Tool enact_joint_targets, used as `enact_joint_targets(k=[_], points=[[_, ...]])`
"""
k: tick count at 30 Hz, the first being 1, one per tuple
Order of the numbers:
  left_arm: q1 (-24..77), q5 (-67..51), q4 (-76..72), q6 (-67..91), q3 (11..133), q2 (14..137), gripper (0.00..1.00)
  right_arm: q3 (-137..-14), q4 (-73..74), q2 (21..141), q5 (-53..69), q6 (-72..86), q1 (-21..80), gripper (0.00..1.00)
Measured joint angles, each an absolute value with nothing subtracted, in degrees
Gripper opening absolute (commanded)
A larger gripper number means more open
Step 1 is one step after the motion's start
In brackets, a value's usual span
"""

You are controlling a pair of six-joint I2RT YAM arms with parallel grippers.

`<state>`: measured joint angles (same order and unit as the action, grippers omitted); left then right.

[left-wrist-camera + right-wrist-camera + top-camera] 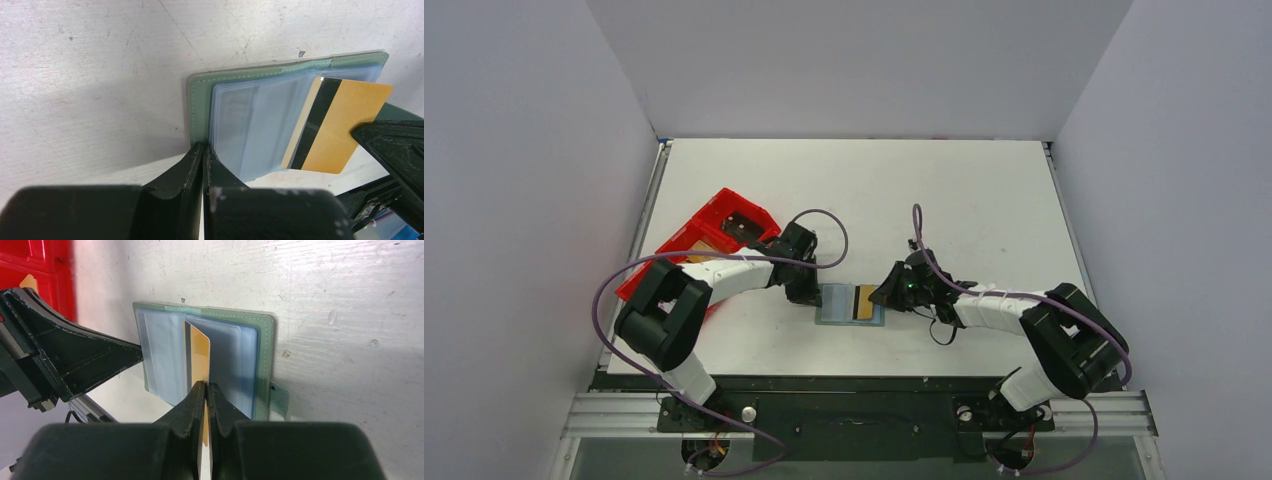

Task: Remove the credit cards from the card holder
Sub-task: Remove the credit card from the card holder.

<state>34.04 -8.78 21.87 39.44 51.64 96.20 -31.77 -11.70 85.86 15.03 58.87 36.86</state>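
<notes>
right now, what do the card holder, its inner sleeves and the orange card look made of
The card holder: matte grey-green, probably leather or faux leather; stitched border. The inner sleeves: clear soft plastic; see-through, with glare. The orange card: likely stiff plastic; smooth sheen, dark stripe.

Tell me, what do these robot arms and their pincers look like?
The left arm and right arm have white shells between chunky black joints, with a thin purple cable looping along each. The left pincer and right pincer are matt black: two wedge-shaped fingers tapering to narrow, slightly scuffed tips.
</notes>
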Motion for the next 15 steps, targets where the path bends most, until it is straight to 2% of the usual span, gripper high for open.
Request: enact_joint_targets(k=[13, 15], points=[[34.1, -8.6, 22.5, 39.6, 52.1, 96.0, 0.00, -31.2, -7.6, 80.6, 15.0, 57.2, 34.8, 0.00], [34.2, -8.3, 23.0, 39.6, 52.5, 96.0, 0.06, -31.2, -6.7, 79.8, 15.0, 57.1, 34.7, 0.00]])
